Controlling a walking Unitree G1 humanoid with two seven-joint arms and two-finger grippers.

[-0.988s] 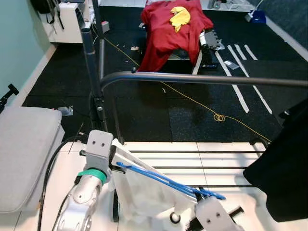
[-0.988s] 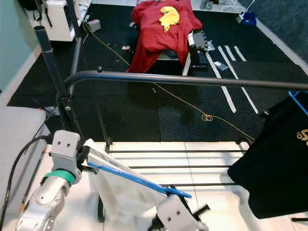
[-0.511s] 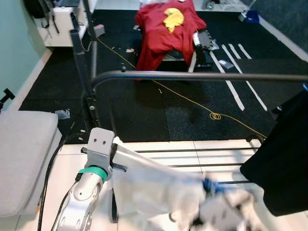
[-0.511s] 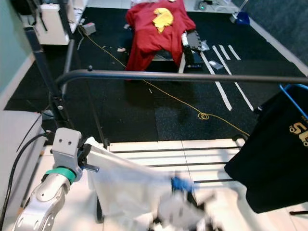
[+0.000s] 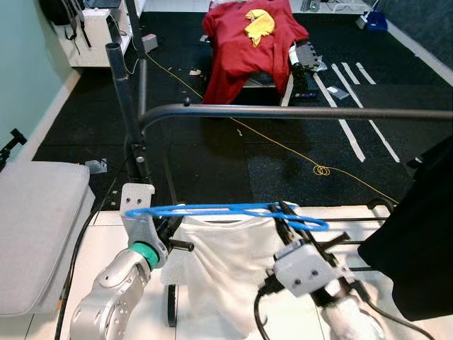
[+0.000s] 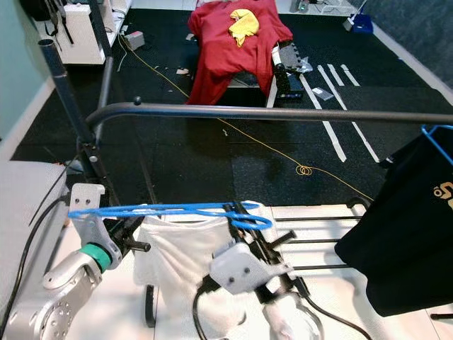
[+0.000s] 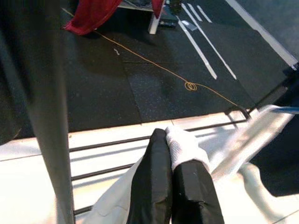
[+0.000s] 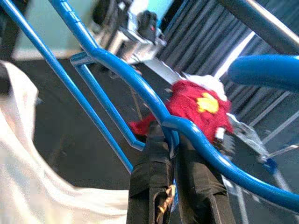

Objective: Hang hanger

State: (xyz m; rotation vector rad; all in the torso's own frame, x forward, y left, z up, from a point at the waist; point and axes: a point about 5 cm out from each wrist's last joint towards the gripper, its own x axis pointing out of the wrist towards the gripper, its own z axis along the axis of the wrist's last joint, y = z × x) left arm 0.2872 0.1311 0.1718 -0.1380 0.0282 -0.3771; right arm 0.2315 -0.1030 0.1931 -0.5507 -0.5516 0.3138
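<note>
A blue hanger carrying a white shirt is held level, below and in front of the dark grey rail. My left gripper is shut on the white shirt's shoulder; in the left wrist view its gripper pinches white cloth. My right gripper is shut on the hanger by its hook. In the right wrist view the right gripper clamps the blue hanger. The hook lies flat, under the rail's height.
A black shirt on another blue hanger hangs at the rail's right end. The rack's post stands at left. A grey cushion lies at my left. Beyond, a red shirt lies draped over a piece of furniture and a yellow cable lies on the black floor.
The right gripper has risen with the hanger's hook end. The hanger, earlier sloping down to the right, now lies level and higher, with the shirt hanging below it.
</note>
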